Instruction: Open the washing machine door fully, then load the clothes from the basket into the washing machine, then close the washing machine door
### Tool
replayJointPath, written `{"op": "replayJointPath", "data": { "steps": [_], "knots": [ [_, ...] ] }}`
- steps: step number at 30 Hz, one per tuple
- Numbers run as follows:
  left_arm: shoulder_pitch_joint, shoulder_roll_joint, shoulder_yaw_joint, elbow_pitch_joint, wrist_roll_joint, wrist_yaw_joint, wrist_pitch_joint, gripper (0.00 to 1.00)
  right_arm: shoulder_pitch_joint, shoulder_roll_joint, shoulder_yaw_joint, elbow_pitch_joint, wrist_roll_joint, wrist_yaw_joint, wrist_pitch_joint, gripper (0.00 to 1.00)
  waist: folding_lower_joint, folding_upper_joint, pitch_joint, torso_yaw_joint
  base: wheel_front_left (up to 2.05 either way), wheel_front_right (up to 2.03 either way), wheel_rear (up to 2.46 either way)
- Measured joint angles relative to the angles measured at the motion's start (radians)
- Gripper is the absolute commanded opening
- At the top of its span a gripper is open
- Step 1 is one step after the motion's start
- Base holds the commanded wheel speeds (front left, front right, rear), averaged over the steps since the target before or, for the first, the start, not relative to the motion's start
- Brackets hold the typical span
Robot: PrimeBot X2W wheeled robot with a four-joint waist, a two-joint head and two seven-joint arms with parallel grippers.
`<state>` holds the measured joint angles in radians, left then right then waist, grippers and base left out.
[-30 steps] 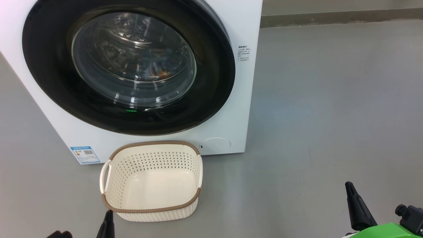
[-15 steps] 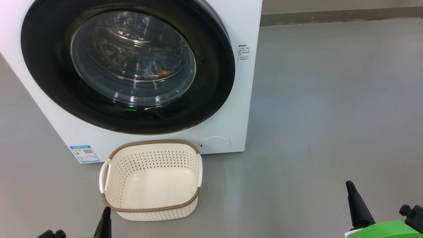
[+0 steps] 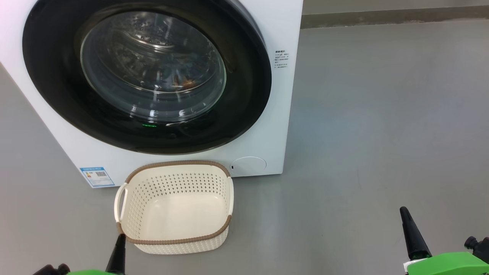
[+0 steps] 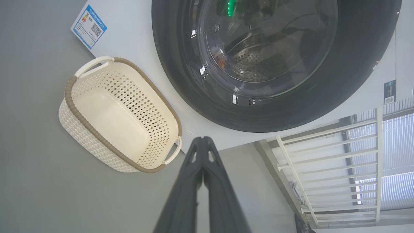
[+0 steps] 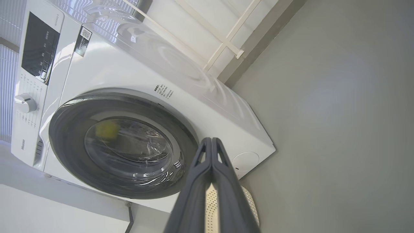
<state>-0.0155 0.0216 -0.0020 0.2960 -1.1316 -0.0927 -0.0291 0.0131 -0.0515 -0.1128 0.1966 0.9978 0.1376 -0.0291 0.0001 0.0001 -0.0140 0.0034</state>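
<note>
The white washing machine (image 3: 282, 30) stands ahead with its black-rimmed washing machine door (image 3: 244, 95) closed flat against the front. Through the glass, a bit of the clothes (image 3: 182, 81) with orange-brown print lies in the drum. On the floor in front of the machine, the cream basket (image 3: 179, 247) holds nothing. My left gripper (image 3: 121, 237) is shut, its tip just off the basket's near left corner. My right gripper (image 3: 403, 210) is shut, low on the right, far from the machine. Each wrist view has its fingers pressed together, left gripper (image 4: 202, 139) and right gripper (image 5: 211, 139), with nothing between them.
Bare grey floor (image 3: 382, 114) spreads to the right of the machine, ending at a wall skirting (image 3: 382, 17). The machine front carries a blue label (image 3: 96, 176) and a round white flap (image 3: 248, 166). A white railing (image 4: 323, 161) stands beside the machine.
The whole head picture has drifted slightly, so the camera moved. More of both green arms shows at the bottom edge and the fingertips sit a little higher. Door and basket have not moved.
</note>
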Motion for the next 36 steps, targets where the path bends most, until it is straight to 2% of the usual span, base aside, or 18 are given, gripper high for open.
{"op": "replayJointPath", "data": {
  "steps": [36],
  "knots": [
    [-0.034,0.004,0.059,-0.015,-0.347,-0.022,0.1,0.0,-0.059,0.004,-0.017,0.053,0.443,-0.008,0.1,0.0,0.0,0.0,0.013,-0.003,0.0,0.0,0.0]
  ]
}}
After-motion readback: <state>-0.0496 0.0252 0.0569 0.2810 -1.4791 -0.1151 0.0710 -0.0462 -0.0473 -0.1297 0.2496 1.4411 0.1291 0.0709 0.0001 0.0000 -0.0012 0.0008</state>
